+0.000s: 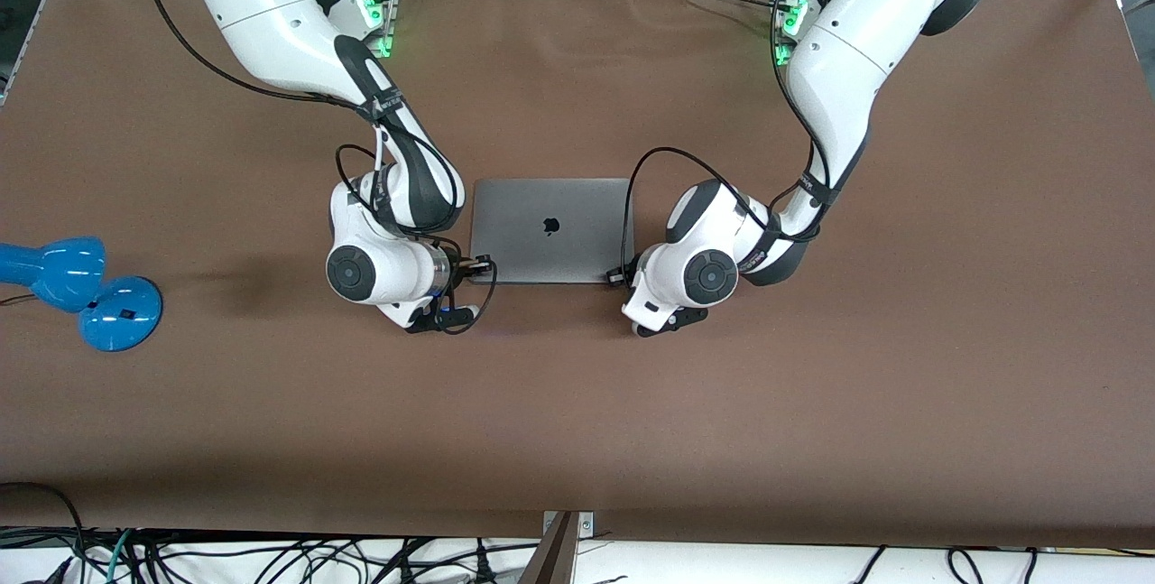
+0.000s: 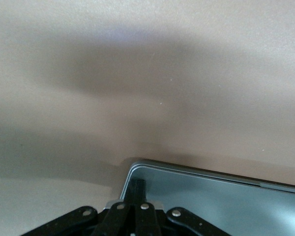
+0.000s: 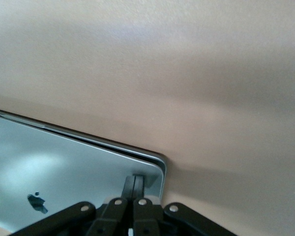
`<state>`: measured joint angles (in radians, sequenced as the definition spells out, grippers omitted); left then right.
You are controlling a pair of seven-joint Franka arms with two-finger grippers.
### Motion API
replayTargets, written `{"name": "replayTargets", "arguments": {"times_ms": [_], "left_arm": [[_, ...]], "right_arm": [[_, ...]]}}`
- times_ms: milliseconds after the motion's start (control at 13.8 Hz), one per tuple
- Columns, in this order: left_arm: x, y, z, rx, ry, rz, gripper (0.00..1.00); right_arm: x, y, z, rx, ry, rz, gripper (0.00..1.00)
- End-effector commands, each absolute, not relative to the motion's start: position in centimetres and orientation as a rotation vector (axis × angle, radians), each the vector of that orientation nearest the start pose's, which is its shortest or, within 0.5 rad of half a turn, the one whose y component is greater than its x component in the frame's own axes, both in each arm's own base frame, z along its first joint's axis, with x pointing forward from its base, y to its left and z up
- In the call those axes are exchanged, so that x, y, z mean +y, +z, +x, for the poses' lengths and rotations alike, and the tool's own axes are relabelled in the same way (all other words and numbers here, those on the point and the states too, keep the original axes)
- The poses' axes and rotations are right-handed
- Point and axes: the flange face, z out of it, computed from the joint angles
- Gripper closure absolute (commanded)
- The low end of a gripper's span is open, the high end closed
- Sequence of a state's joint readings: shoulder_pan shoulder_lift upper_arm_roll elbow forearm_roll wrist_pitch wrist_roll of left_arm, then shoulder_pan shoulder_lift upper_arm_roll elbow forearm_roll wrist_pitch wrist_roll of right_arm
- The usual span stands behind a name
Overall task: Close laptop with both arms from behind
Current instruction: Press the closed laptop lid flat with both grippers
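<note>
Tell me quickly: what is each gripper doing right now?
Left gripper: shut, fingertips pressed on a corner of the closed laptop's lid, holding nothing.
Right gripper: shut, pressed on the lid's other near corner, holding nothing.

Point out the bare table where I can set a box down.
Bare: the table nearer the camera than the laptop, and the left arm's end. Crowded: beside the laptop, where the left gripper and right gripper press its lid corners. The blue lamp takes the right arm's end.
</note>
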<state>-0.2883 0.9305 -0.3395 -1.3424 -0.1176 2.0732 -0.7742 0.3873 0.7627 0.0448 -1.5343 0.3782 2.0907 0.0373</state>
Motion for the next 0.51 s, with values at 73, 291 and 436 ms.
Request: {"name": "replayTargets", "arguments": {"times_ms": [73, 291, 436], "left_arm": [[-38.8, 18.0, 61.8, -0.465, 0.508, -3.225, 0.83], [-36.7, 24.3, 62.1, -0.436, 0.539, -3.177, 0.0], [-34.4, 28.7, 62.3, -0.34, 0.542, -3.144, 0.0]], "right_arm": [[30.4, 23.2, 63.6, -0.228, 0.474, -2.838, 0.58], [29.5, 26.9, 64.1, -0.282, 0.452, -2.969, 0.01], [28.6, 30.7, 63.9, -0.361, 0.432, -3.056, 0.0]]}}
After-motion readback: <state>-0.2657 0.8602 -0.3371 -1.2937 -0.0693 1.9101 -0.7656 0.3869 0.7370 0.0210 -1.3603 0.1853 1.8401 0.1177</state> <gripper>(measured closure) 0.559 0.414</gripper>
